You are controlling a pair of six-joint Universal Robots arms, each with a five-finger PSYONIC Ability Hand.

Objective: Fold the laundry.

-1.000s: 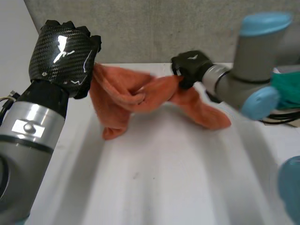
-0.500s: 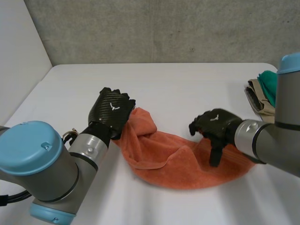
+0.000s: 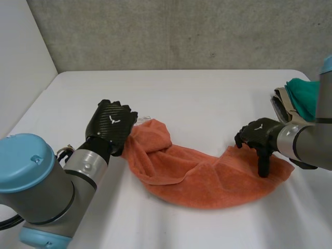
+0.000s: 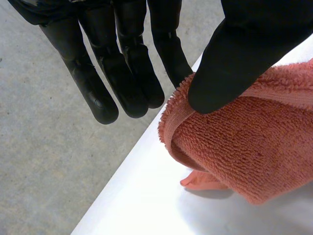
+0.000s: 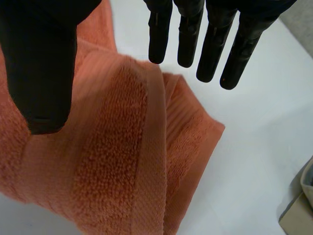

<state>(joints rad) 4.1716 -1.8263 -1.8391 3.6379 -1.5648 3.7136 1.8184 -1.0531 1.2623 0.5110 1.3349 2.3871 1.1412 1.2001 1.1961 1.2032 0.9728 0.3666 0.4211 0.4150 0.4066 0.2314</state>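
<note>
An orange towel (image 3: 207, 176) lies crumpled in a long curve across the near part of the white table (image 3: 197, 98). My left hand (image 3: 110, 124) is at its left end. In the left wrist view the thumb (image 4: 234, 58) pinches the towel's hem (image 4: 254, 147) against the fingers. My right hand (image 3: 257, 135) hovers over the towel's right end. In the right wrist view its fingers (image 5: 212, 44) are straight and spread apart from the thumb. The towel (image 5: 112, 161) lies beneath that hand, free of its grip.
A stack of folded laundry (image 3: 295, 101), beige with a teal piece on top, sits at the table's right edge, just behind my right arm. Its corner (image 5: 298, 205) lies beside the towel's end. A grey wall rises behind the table.
The towel, held up by both hands a second ago, now lies on the table. My right hand has let go, opened and moved to the towel's right end. My left hand shifted slightly left.
</note>
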